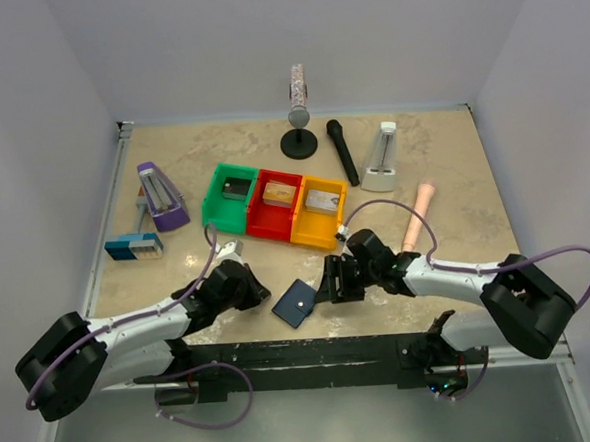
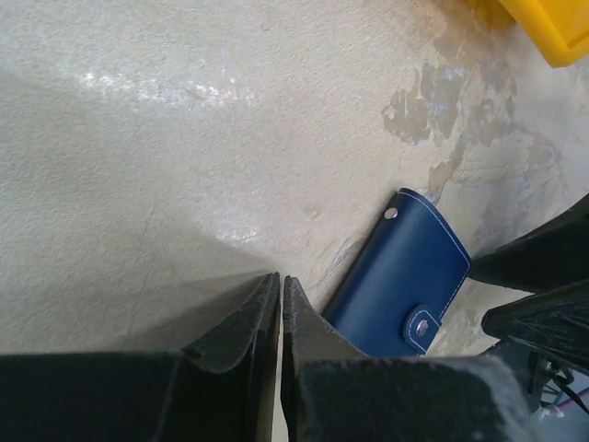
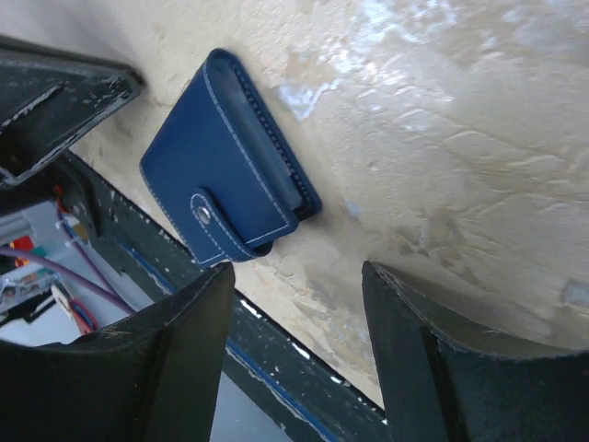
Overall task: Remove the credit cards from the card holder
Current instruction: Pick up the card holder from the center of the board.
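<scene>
The card holder point(image 1: 297, 303) is seen lying flat on the table point(image 1: 452, 171) close to its near edge, set at an angle like a diamond, between the two grippers and touched by neither. It is folded closed, navy cover up, and the strap is pressed down on its snap point(image 3: 201, 214); whatever is tucked inside is hidden by the covers, so no credit cards can be made out. The left gripper point(image 2: 281, 281) is brought low just to the holder's left, its fingers clenched together with only a hairline slit between them and nothing caught there. The right gripper point(image 3: 296, 269) is held just to the holder's right, its jaws spread well apart and released, nothing between them; from its wrist view the holder is found just beyond the fingertips, its open edge turned toward the middle of the table. Further back, a row of three small bins is noted, green point(image 1: 231, 197), red point(image 1: 279, 204) and yellow point(image 1: 319, 211), touching side by side, each with a small box inside. A purple metronome point(image 1: 160, 197) and a blue-and-white block point(image 1: 133, 247) are placed at the left, a black microphone point(image 1: 343, 150) and a pale metronome point(image 1: 381, 158) behind the bins at the right.
</scene>
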You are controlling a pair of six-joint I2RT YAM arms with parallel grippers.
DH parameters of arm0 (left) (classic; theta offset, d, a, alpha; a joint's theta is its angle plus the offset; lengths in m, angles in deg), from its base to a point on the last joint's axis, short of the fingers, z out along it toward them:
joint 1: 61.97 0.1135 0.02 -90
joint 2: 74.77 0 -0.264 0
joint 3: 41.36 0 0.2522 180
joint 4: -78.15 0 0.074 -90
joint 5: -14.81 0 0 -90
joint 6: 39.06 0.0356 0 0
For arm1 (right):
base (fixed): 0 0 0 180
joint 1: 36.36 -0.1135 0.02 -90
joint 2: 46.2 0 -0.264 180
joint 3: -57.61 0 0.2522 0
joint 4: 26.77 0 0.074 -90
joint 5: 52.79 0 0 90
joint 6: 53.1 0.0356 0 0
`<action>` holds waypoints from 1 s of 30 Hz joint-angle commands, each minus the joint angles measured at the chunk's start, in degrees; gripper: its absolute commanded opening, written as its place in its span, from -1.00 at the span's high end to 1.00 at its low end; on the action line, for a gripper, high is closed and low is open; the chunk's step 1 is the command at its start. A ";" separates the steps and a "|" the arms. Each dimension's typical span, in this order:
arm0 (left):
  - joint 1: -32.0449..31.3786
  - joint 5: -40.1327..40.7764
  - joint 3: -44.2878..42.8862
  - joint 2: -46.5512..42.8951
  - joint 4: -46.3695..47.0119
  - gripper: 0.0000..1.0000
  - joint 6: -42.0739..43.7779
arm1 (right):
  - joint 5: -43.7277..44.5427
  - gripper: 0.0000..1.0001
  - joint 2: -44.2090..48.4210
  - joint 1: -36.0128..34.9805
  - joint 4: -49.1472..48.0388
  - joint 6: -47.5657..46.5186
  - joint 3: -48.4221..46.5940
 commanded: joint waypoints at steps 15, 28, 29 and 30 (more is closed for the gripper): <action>-1.21 -5.25 5.06 2.17 5.47 0.83 -0.88 | -4.48 -0.08 -7.77 -1.17 -13.36 5.73 -1.62; -2.88 -5.60 4.09 5.95 7.41 0.84 -1.05 | -5.01 0.06 -7.59 -0.99 -14.94 5.56 -2.59; -3.05 -5.60 4.00 6.22 7.50 0.84 -1.05 | -5.01 0.05 -7.68 -0.99 -14.85 5.64 -2.85; -3.23 -5.60 3.92 6.48 7.58 0.85 -1.05 | -5.01 0.04 -7.85 -0.99 -14.94 5.64 -2.94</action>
